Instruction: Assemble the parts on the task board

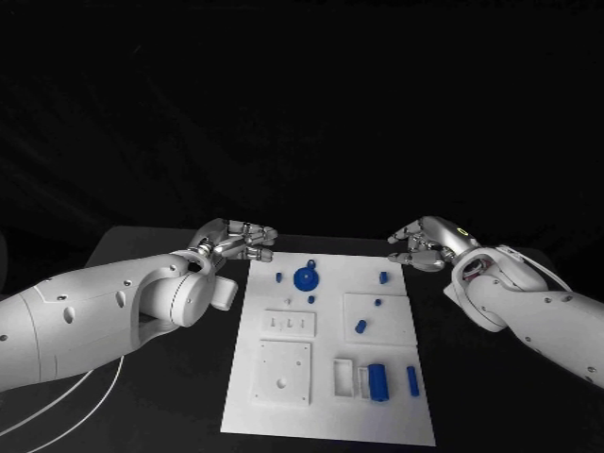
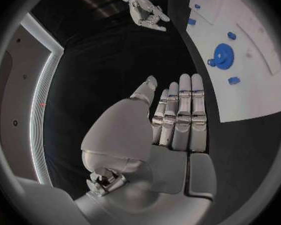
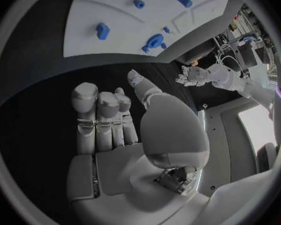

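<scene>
left hand (image 1: 237, 240) and right hand (image 1: 430, 243) empty, fingers apart, flanking task board (image 1: 329, 415) far end; board's long axis runs away from robot.

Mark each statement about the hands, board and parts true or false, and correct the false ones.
1. The left hand holds a blue part. False: it holds nothing.
2. The right hand holds nothing. True.
3. The gear lies on the board. True.
4. Both hands rest on the board. False: they are off its far corners, over the black table.
5. The gear lies at the board's near end. False: it lies toward the far end.
</scene>
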Robot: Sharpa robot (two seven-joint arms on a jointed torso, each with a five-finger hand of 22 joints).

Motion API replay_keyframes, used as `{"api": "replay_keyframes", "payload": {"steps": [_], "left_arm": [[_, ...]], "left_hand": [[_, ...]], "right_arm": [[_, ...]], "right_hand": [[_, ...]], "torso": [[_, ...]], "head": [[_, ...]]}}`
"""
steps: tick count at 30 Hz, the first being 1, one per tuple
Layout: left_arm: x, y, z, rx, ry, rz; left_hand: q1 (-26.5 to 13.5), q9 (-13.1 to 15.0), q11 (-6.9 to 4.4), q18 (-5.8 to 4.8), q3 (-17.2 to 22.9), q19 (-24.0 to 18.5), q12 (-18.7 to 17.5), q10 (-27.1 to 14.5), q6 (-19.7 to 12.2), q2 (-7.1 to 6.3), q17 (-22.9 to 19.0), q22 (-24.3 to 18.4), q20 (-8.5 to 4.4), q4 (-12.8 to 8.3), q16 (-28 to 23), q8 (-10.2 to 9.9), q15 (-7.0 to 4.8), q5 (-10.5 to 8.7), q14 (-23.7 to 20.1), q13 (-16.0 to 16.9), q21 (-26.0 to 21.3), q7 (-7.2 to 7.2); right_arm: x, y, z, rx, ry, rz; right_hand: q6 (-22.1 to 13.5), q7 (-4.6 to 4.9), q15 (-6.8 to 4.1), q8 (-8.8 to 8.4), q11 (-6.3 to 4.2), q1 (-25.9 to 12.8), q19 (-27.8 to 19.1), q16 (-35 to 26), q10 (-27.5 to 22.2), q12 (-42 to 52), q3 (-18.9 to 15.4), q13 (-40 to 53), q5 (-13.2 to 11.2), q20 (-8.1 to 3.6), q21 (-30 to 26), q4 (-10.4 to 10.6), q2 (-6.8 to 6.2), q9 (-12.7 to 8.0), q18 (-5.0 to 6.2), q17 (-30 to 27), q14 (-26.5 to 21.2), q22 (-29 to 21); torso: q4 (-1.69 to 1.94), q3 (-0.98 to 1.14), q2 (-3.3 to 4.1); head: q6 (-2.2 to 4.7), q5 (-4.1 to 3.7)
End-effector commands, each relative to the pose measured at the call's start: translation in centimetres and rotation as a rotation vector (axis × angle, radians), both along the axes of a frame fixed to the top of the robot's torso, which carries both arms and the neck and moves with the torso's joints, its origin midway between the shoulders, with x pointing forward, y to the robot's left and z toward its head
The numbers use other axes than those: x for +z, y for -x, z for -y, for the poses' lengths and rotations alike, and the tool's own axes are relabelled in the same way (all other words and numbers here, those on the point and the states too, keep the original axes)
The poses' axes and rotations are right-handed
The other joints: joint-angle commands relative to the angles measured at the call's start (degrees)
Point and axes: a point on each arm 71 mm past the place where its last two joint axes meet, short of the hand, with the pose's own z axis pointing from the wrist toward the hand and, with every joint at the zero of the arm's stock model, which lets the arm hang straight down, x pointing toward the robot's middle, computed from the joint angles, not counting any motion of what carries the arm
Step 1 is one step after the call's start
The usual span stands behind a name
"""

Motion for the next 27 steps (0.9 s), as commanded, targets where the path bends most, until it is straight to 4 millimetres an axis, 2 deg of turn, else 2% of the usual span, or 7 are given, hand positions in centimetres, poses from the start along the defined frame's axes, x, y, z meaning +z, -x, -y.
{"api": "replay_keyframes", "payload": {"steps": [1, 6, 9, 11, 12, 23, 27], "left_arm": [[0.1, 0.0, 0.1, -0.022, 0.007, 0.016], [0.0, 0.0, 0.0, -0.025, 0.007, 0.015], [0.0, 0.0, 0.0, -0.028, 0.006, 0.016], [-0.1, -0.1, 0.0, -0.031, 0.006, 0.016], [-0.1, -0.1, 0.0, -0.032, 0.006, 0.016], [-0.4, -0.1, 0.2, -0.041, 0.007, 0.013], [-0.5, -0.1, 0.3, -0.043, 0.006, 0.011]], "left_hand": [[0.23, 0.07, 0.08, -0.02, 0.24, -0.33, 0.11, -0.35, -0.23, -0.28, -0.08, 0.02, -0.05, 0.07, 0.08, -0.21, 0.06, 0.38, -0.33, 0.05, 0.07, -0.13], [0.23, 0.07, 0.06, -0.03, 0.27, -0.34, 0.10, -0.30, -0.12, -0.26, -0.08, 0.03, -0.06, 0.03, 0.08, -0.20, 0.06, 0.35, -0.33, 0.05, 0.09, -0.15], [0.39, 0.06, 0.10, 0.03, 0.21, -0.07, 0.11, -0.47, -0.25, -0.50, 0.04, 0.15, -0.18, -0.27, 0.34, -0.22, -0.08, 0.16, 0.08, 0.05, 0.31, -0.09], [0.35, 0.06, 0.09, 0.04, 0.13, 0.13, 0.10, -0.47, -0.26, -0.55, 0.15, 0.25, -0.27, -0.34, 0.60, -0.22, -0.19, 0.12, 0.38, 0.05, 0.50, -0.09], [0.35, 0.06, 0.09, 0.04, 0.13, 0.13, 0.10, -0.47, -0.26, -0.55, 0.15, 0.25, -0.27, -0.34, 0.60, -0.22, -0.19, 0.12, 0.38, 0.05, 0.50, -0.09], [0.27, 0.06, 0.09, -0.08, -0.06, -0.05, 0.11, -0.52, -0.26, -0.48, 0.29, 0.45, -0.34, -0.63, 0.93, -0.22, -0.19, 0.04, 0.14, 0.05, 0.75, -0.09], [0.20, 0.06, 0.09, -0.07, -0.14, -0.13, 0.10, -0.51, -0.25, -0.35, 0.33, 0.56, -0.34, -0.72, 1.07, -0.22, -0.19, 0.05, 0.06, 0.05, 0.88, -0.10]], "right_arm": [[-1.3, 0.2, 0.6, 0.075, -0.025, -0.055], [-3.4, 0.4, 1.4, 0.065, -0.016, -0.087], [-4.4, 0.4, 1.4, 0.064, -0.015, -0.101], [-5.0, 0.3, 1.3, 0.062, -0.015, -0.108], [-5.3, 0.2, 1.3, 0.061, -0.016, -0.111], [-7.2, -0.5, 1.1, 0.002, -0.024, -0.103], [-7.6, -0.7, 1.2, -0.028, -0.029, -0.101]], "right_hand": [[-0.41, 0.46, 0.14, -0.24, 0.05, 0.62, 2.55, -0.32, -0.53, -0.27, -0.95, -0.19, 0.60, 0.43, -0.49, -0.73, 0.23, -0.09, 0.24, -0.16, -0.55, 5.30], [-1.87, 0.81, 0.30, -0.23, 0.30, 1.01, 2.46, -0.49, -0.82, -0.62, -3.84, -0.58, 1.70, 0.58, -0.80, -1.34, 0.45, -0.07, 0.35, -0.29, -0.70, 5.25], [-3.35, 1.11, 0.44, -0.18, 0.51, 1.44, 2.41, -0.61, -1.07, -0.91, -5.04, -0.84, 2.02, 0.68, -1.01, -1.57, 0.39, -0.06, 0.43, -0.40, -0.79, 5.22], [-4.34, 1.30, 0.54, -0.18, 0.62, 1.95, 2.40, -0.58, -1.20, -0.95, -6.04, -0.95, 1.95, 0.81, -1.07, -1.77, 0.68, -0.04, 0.54, -0.40, -0.82, 5.22], [-4.77, 1.39, 0.58, -0.19, 0.68, 2.10, 2.40, -0.57, -1.25, -0.96, -6.28, -0.99, 1.96, 0.84, -1.03, -1.87, 0.70, -0.06, 0.56, -0.40, -0.85, 5.24], [-5.00, 1.45, 0.59, -0.21, 0.71, 1.87, 2.55, -0.12, -1.07, -0.24, -6.76, -0.76, 1.72, 0.87, -0.51, -1.78, 1.28, -0.04, 0.72, -0.08, -0.74, 5.35], [-4.51, 1.34, 0.52, -0.22, 0.62, 1.22, 2.72, 0.30, -0.83, 0.15, -6.45, -0.65, 1.84, 0.85, 0.01, -1.33, 1.40, -0.04, 0.81, 0.27, -0.53, 5.43]], "torso": [[-0.64, 0.64, -0.10], [-0.77, 1.04, 0.00], [-0.69, 0.95, 0.03], [-0.64, 1.16, 0.11], [-0.57, 1.03, 0.08], [-0.04, 1.46, 0.39], [-0.04, 1.35, 0.39]], "head": [[-0.13, 0.03], [-0.24, 0.31], [-0.31, 0.29], [-0.44, 0.18], [-0.50, 0.13], [-0.78, -0.10], [-0.83, 0.27]]}}
